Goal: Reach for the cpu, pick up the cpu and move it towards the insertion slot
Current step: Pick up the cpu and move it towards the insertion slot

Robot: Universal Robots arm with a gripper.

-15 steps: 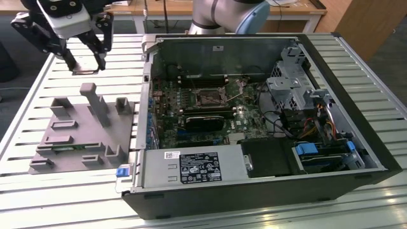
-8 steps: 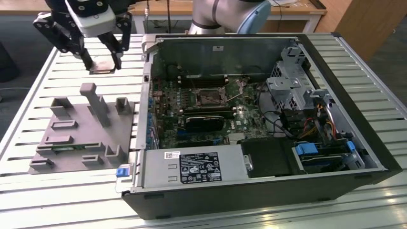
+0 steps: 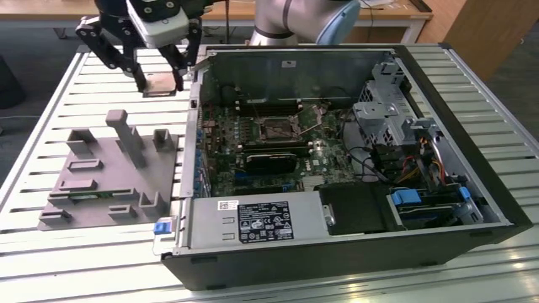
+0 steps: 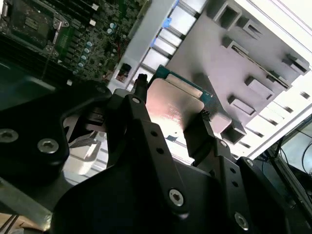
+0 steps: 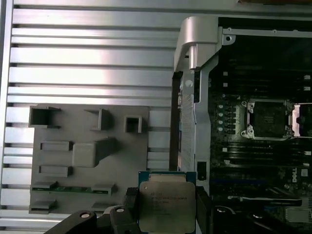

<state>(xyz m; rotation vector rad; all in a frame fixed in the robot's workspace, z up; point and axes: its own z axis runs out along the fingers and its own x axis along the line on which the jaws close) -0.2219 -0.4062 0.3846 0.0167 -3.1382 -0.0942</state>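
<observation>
exterior view: gripper (image 3: 160, 79) at 10 o'clock, off the case, closed on the cpu (image 3: 159, 83) | second wrist view: fingers (image 4: 202, 134) pinch chip edges | first wrist view: chip lifted; insertion slot (image 5: 266, 118) at 2 o'clock, carry unfinished

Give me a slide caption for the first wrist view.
The tool holds the cpu beside the open computer case, the insertion slot empty.
</observation>
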